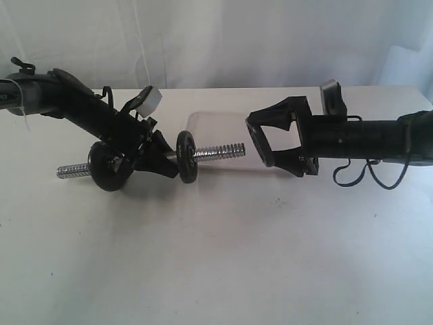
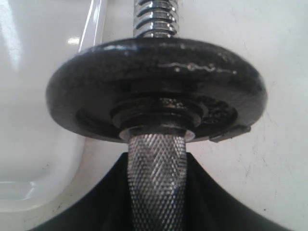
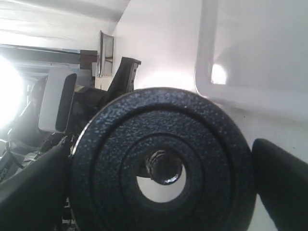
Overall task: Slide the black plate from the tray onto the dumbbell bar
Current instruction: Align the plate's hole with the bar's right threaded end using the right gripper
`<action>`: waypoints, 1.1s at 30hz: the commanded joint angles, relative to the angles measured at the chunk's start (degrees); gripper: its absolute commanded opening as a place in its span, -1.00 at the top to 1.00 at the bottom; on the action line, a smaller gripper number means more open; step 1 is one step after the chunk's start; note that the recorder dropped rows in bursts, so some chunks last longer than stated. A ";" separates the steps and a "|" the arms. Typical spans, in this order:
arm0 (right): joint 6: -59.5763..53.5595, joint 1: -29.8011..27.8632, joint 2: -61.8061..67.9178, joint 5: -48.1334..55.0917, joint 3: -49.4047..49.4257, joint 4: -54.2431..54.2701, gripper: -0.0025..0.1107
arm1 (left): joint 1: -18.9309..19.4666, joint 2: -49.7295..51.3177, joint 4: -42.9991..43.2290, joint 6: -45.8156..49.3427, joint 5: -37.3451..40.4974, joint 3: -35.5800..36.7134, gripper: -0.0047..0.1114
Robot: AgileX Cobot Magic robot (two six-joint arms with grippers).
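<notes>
- Left arm slants down from the far left, and its pincer [image 1: 154, 159] is clenched on the middle of the dumbbell bar [image 1: 220, 152], holding it level just above the counter [image 1: 216, 257].
- One disc is on the bar, just right of that pincer; a second disc [image 1: 108, 166] sits on the bar's left side.
- Right arm reaches in level from the right, its pincer [image 1: 259, 141] gripping the black plate, jaws spread wide just off the bar's threaded tip.
- The tray [image 1: 216, 128] lies behind the bar.
</notes>
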 commanded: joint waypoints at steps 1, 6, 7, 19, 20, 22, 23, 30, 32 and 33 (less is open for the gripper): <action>0.37 0.45 -1.24 2.22 -0.95 2.68 0.96 | 0.05 -0.10 -5.99 -0.30 3.09 0.34 0.92; 1.78 1.37 -1.24 0.18 -3.19 2.68 0.96 | 0.05 -0.10 -8.10 -0.45 2.80 0.34 0.92; 1.78 1.78 -1.13 -0.72 -3.19 2.68 0.96 | 0.05 -0.10 -9.11 -0.45 2.76 0.34 0.92; 1.62 3.34 -1.13 -2.62 -4.66 2.68 0.96 | 0.05 -0.10 -10.86 -0.45 2.97 0.34 0.92; 1.74 3.34 -1.13 -2.62 -4.88 2.68 0.96 | 0.05 -0.10 -10.86 -0.45 2.97 0.34 0.92; 1.74 3.80 -1.13 -2.74 -5.05 2.68 0.96 | 0.05 -0.10 -10.86 -0.45 2.97 0.34 0.92; 1.74 3.97 -1.13 -3.01 -5.14 2.68 0.96 | 0.05 -0.10 -10.86 -0.45 2.70 0.34 0.92; 1.74 6.89 -1.13 -7.09 -5.89 2.68 0.96 | 0.05 -0.10 -10.86 -0.55 2.79 0.34 0.92; 1.74 7.44 -1.03 -6.98 -6.78 2.68 0.96 | 0.05 -0.10 -10.86 -0.55 2.79 0.34 0.92; 1.74 7.77 -1.03 -6.98 -7.05 2.68 0.96 | 0.05 -0.10 -10.86 -0.55 2.79 0.34 0.92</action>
